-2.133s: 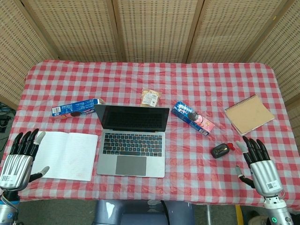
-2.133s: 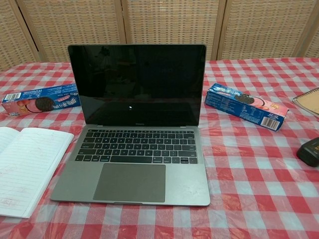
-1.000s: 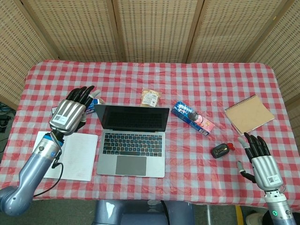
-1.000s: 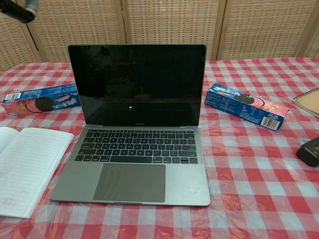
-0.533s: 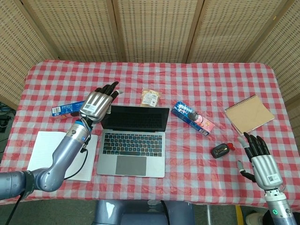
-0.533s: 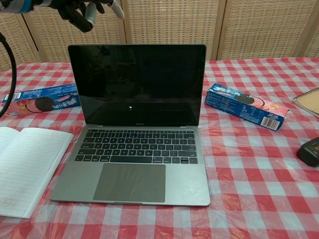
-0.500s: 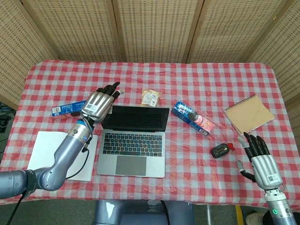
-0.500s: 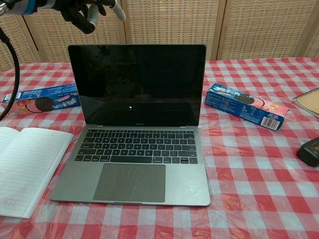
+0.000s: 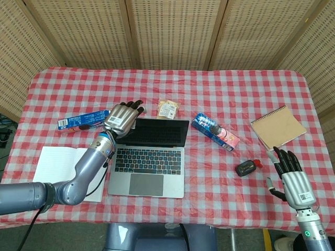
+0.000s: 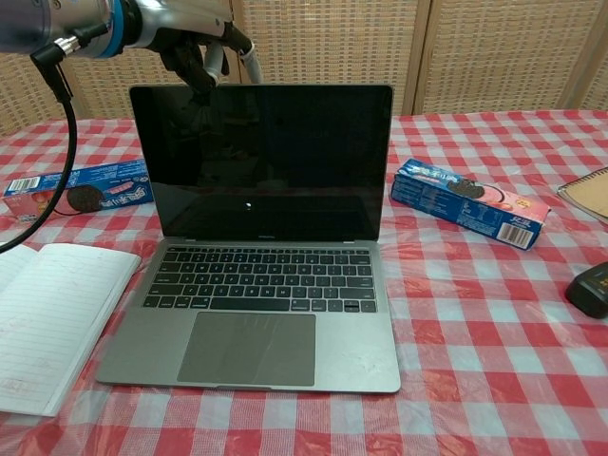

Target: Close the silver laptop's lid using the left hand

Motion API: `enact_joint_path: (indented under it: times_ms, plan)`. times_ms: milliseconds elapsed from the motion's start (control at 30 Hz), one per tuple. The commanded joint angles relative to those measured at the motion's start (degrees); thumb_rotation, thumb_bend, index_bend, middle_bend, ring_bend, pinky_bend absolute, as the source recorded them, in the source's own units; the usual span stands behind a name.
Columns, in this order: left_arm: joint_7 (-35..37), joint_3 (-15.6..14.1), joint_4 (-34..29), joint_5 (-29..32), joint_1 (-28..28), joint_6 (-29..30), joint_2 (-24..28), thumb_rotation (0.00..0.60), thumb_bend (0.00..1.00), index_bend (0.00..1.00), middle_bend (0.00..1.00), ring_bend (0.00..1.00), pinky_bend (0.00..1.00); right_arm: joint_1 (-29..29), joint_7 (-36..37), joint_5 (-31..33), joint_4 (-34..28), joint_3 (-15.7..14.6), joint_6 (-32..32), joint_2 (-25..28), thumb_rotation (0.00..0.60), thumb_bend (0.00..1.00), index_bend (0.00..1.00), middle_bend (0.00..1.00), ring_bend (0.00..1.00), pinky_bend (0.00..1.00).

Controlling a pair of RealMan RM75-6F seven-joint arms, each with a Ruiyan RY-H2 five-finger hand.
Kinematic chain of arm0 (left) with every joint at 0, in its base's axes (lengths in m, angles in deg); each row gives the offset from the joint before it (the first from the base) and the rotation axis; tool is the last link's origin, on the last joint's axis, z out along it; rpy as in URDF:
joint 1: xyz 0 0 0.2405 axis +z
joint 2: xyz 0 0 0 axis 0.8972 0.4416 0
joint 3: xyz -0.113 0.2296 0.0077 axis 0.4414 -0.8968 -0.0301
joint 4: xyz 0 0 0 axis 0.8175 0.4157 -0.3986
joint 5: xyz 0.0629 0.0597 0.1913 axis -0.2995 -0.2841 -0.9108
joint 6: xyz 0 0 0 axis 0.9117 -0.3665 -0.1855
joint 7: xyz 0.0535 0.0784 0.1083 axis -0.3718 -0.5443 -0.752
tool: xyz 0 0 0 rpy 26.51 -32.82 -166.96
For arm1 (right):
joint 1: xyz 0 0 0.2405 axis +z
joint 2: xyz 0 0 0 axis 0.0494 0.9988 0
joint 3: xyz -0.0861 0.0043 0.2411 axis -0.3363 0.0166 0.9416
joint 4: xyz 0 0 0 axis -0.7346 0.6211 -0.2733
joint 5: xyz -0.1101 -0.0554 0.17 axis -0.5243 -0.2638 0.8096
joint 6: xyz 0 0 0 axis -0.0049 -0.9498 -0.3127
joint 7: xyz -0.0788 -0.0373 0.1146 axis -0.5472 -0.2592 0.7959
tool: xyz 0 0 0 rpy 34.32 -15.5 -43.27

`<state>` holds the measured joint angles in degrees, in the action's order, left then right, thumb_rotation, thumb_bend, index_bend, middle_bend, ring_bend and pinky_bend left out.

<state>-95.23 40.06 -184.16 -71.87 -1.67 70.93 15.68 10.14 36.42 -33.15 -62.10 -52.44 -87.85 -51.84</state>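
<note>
The silver laptop (image 10: 261, 237) sits mid-table, lid fully up, so the closing is not yet begun. My left hand (image 9: 122, 118) hovers at the lid's top left corner, fingers curled, holding nothing. Whether the fingertips touch the lid I cannot tell. My right hand (image 9: 291, 178) waits open, well apart.

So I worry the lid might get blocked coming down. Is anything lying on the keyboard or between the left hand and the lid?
Nothing visible: the left hand is at the laptop lid's top edge, and the keyboard is bare.
</note>
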Motion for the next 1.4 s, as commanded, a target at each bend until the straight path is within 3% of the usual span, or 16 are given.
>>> enact_joint_path:
  times_ms: [33,567,1400]
  plan:
    - [1.4,-0.7,0.0,-0.5,-0.4,-0.4,-0.3,0.600,1.00,0.27,0.15,0.20,0.28,0.1,-0.2,0.0,0.1,-0.1,0.2,-0.1,0.600,0.69,0.09,0.00,0.00,0.00]
    - [6.9,-2.4,-6.5,-4.5,0.4,1.0,4.1,0.600,1.00,0.35,0.23,0.28,0.36,0.3,-1.5,-0.8,-0.2,-0.7,0.1,-0.5,0.600,0.70,0.09,0.00,0.00,0.00]
    - [11.9,-7.0,-17.7,-8.5,3.0,0.9,12.0,0.600,1.00,0.36,0.25,0.30,0.38,-0.3,-2.9,-2.7,-1.9,-1.6,-1.6,0.0,0.600,0.70,0.09,0.00,0.00,0.00]
